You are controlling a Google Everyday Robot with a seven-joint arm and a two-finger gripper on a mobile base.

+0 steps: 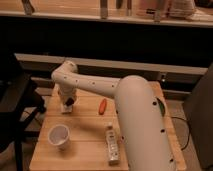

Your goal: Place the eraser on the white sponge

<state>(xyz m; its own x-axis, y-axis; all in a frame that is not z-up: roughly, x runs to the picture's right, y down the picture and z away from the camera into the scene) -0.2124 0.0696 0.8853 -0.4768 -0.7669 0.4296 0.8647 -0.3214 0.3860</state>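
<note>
My gripper [68, 101] hangs down at the far left of the wooden table [85, 125]. It is right over a small white squarish block, the white sponge [65, 109], and touches it or nearly so. A small dark shape shows at the gripper's tip above the sponge; I cannot tell whether it is the eraser. A long white bar with markings [111, 145] lies flat near the table's front, apart from the gripper.
A white cup [58, 136] stands upright at the front left. An orange carrot-like thing [102, 105] lies mid-table, right of the gripper. My arm [135, 115] covers the table's right side, with a green thing [161, 108] at its edge. A dark chair [15, 100] stands to the left.
</note>
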